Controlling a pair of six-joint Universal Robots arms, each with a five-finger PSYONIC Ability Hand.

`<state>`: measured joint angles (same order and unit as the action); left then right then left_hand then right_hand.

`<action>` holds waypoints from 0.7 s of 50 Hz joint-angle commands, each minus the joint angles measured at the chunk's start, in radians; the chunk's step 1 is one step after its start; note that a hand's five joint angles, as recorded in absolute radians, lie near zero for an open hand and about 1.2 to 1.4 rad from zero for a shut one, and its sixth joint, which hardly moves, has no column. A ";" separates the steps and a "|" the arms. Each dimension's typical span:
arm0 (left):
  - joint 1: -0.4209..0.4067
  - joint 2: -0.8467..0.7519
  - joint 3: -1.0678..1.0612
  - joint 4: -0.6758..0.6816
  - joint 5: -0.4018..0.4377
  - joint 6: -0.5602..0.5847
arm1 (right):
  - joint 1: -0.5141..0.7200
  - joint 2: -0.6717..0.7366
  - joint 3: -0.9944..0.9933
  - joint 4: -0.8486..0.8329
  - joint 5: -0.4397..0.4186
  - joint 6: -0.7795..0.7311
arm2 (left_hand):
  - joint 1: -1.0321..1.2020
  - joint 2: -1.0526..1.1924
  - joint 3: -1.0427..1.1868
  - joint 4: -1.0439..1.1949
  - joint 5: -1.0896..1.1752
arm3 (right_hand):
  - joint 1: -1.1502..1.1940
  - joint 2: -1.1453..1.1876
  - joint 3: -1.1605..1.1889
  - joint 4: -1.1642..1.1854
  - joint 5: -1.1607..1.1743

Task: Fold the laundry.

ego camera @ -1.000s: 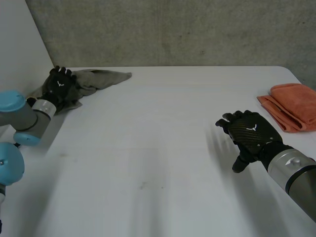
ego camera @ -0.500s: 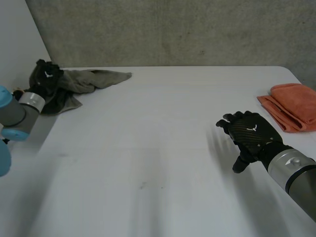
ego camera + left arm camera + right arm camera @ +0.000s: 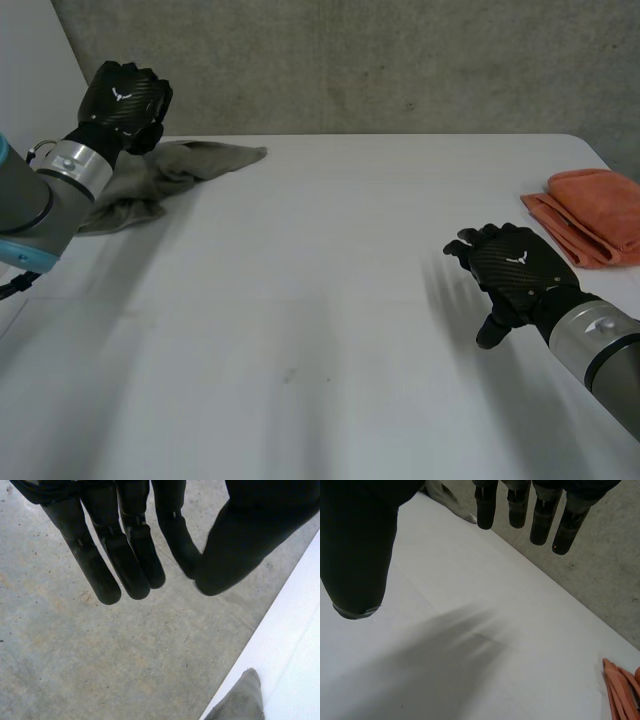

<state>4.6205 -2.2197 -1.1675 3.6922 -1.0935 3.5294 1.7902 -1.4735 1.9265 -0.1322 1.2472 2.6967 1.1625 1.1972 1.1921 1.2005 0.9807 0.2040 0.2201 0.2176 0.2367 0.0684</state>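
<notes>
Head view: my left hand (image 3: 125, 100) hangs empty, fingers (image 3: 125, 565) curled, above the crumpled grey cloth (image 3: 190, 160) at the table's (image 3: 320, 300) far left corner; right hand (image 3: 510, 265) relaxed, holding nothing. I'd lower the left, pinch one corner firmly, and drag it central.

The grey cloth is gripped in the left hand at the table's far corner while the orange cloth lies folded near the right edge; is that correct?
No: the left hand holds nothing. The left wrist view shows its fingers curled and empty; the grey cloth lies on the table at its far corner. The orange cloth is folded, as stated.
</notes>
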 commanded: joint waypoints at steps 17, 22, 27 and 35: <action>0.150 -0.492 0.438 -0.067 0.040 0.378 | -0.025 -0.022 0.019 -0.001 -0.012 -0.002 | -0.773 -0.807 -0.802 -0.811 -0.766 | -0.029 -0.046 -0.043 -0.062 -0.068; 0.164 -0.598 0.581 -0.124 0.072 0.381 | -0.025 -0.021 0.017 -0.001 -0.009 -0.002 | -0.779 -0.813 -0.808 -0.817 -0.771 | -0.029 -0.046 -0.043 -0.062 -0.068; 0.167 -0.678 0.689 -0.152 0.079 0.385 | -0.037 -0.019 0.016 -0.001 -0.009 -0.002 | -0.779 -0.813 -0.808 -0.817 -0.771 | -0.029 -0.046 -0.043 -0.062 -0.068; 0.175 -0.749 0.769 -0.155 0.121 0.419 | -0.049 -0.008 0.009 -0.003 -0.009 -0.002 | -0.747 -0.781 -0.776 -0.785 -0.739 | -0.029 -0.046 -0.043 -0.062 -0.068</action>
<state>4.7912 -2.9302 -0.4439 3.5364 -0.9977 3.9214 1.7463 -1.4888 1.9397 -0.1336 1.2380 2.6952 0.3389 0.3304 0.3281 0.3329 0.1639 0.2040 0.2201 0.2176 0.2367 0.0684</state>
